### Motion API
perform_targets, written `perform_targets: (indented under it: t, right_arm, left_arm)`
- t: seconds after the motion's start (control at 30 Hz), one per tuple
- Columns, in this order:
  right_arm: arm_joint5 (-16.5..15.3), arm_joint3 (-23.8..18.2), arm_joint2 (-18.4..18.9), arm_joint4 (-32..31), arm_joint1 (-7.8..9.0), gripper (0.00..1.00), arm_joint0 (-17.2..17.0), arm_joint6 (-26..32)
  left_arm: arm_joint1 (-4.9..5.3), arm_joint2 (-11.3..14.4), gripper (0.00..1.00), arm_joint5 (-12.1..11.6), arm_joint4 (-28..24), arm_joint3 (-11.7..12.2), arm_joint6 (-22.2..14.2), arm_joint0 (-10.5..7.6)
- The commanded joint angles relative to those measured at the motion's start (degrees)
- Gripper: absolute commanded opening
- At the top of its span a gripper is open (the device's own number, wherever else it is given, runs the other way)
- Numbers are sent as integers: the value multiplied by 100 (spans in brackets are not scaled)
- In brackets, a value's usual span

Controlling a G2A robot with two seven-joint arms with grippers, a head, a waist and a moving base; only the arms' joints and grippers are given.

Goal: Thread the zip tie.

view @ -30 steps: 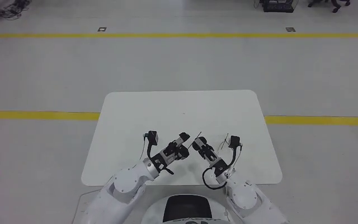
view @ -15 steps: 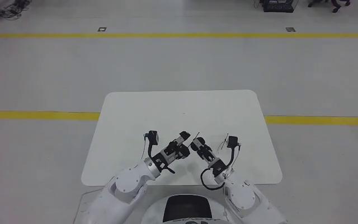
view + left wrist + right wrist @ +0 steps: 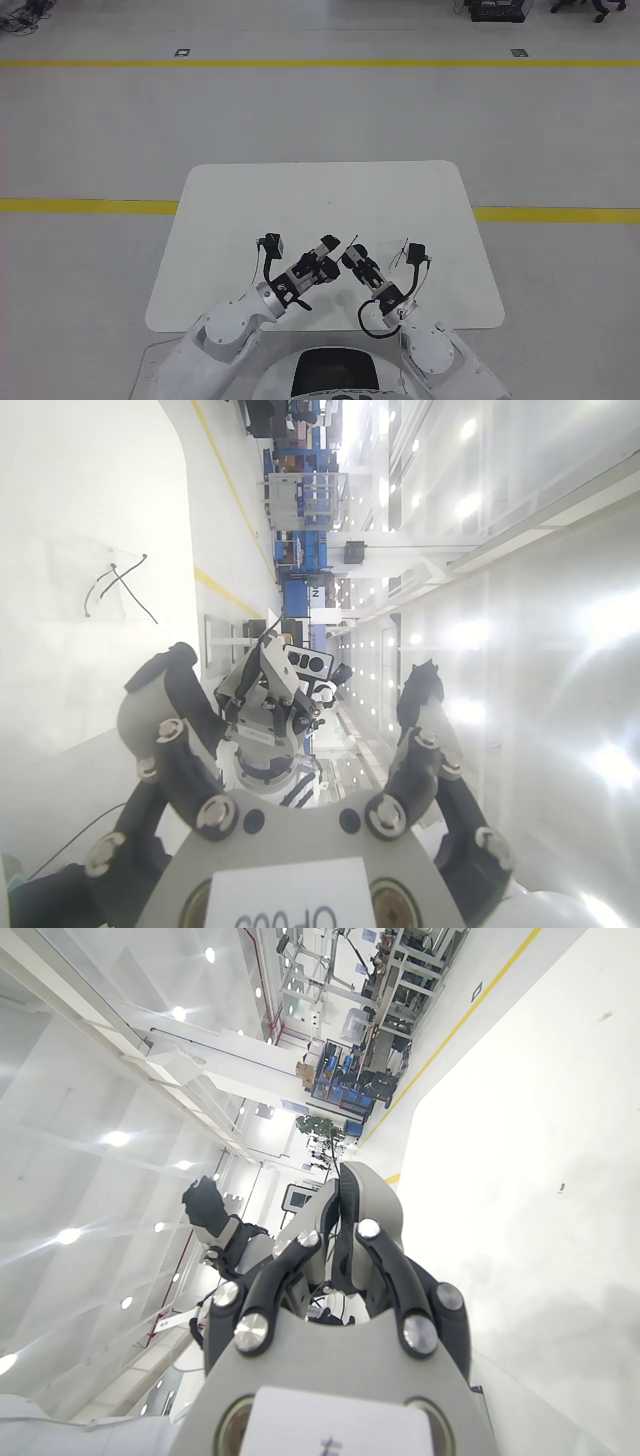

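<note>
The right tool (image 3: 340, 1178) is pinched fully together on a thin black zip tie (image 3: 354, 241), gripped low down, so a short length of the strap stands up past the fingertips. The tie is held in the air above the desk (image 3: 320, 190), over its near half, and touches nothing else that I can see. Which end of it is clamped is too fine to make out.

Facing it, just beside it and a little to its left, the left tool (image 3: 295, 685) is spread wide with nothing between its fingers (image 3: 165, 680). In the left wrist view the right tool sits framed in that gap, its tie pointing away from the desk.

Further out, to the right of the right tool and near that arm's wrist, a few loose ties (image 3: 117, 582) lie crossed over one another on the desk. They seem to rest on a clear sheet (image 3: 65, 565), though its edges are faint. Beyond the desk, a yellow line (image 3: 90, 206) runs across the pale floor.
</note>
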Motion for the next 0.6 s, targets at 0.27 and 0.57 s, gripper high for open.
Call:
perform_targets:
  t: [0.27,0.57]
  right_arm:
    - [0,-44,31,-1,-22,0,-27,-76]
    - [0,-152,70,-10,-28,0,-74,-124]
  left_arm:
    - [18,34,28,4,-2,20,21,-18]
    - [31,80,14,29,-6,39,33,-45]
